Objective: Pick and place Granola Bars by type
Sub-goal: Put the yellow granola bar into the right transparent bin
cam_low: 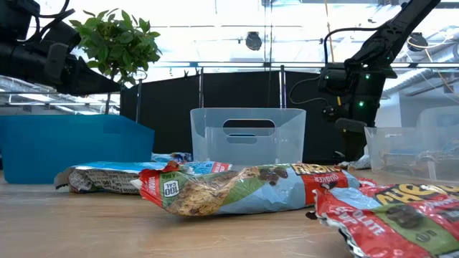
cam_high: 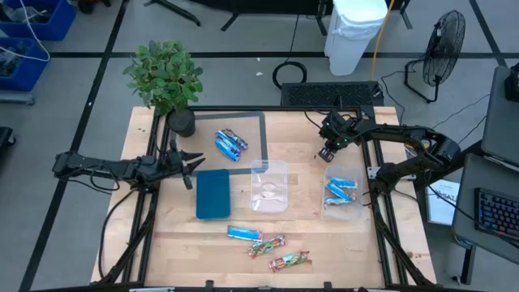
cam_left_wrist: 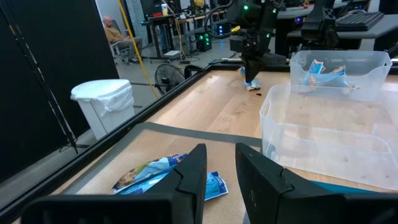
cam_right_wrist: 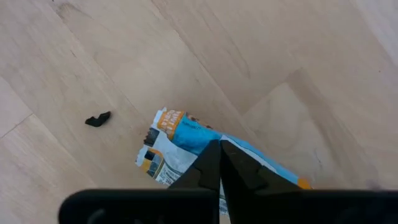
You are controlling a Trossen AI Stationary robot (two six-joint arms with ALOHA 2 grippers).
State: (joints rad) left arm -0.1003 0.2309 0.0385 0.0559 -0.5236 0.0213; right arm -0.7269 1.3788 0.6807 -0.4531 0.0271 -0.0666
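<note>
My right gripper (cam_high: 327, 154) is over the bare wood left of the right clear tub (cam_high: 357, 212), shut just above a light blue-and-white granola bar (cam_right_wrist: 180, 140). More light blue bars (cam_high: 340, 193) lie in that tub. Darker blue bars (cam_high: 229, 143) lie piled inside a taped rectangle, also in the left wrist view (cam_left_wrist: 152, 174). One light blue bar (cam_high: 243, 234) and two multicoloured bars (cam_high: 268, 245) (cam_high: 290, 260) lie near the table's near edge. My left gripper (cam_left_wrist: 221, 168) is open and hovers left of the teal tray (cam_high: 213, 193), touching nothing. My right gripper holds nothing between its two shut fingers (cam_right_wrist: 208, 165), coming from above and pointing down. The fingers sit over the bar's middle (cam_right_wrist: 199, 138) and cover part of it. The bar is below them (cam_left_wrist: 252, 83); whether its lower end touches the table, I cannot tell.
An empty clear tub (cam_high: 269, 186) stands at the table's middle, right of the teal tray. A potted plant (cam_high: 166, 81) stands at the far left corner. A small black scrap (cam_right_wrist: 97, 119) lies on the wood by the bar under my right gripper. Bare wood shows between the tubs.
</note>
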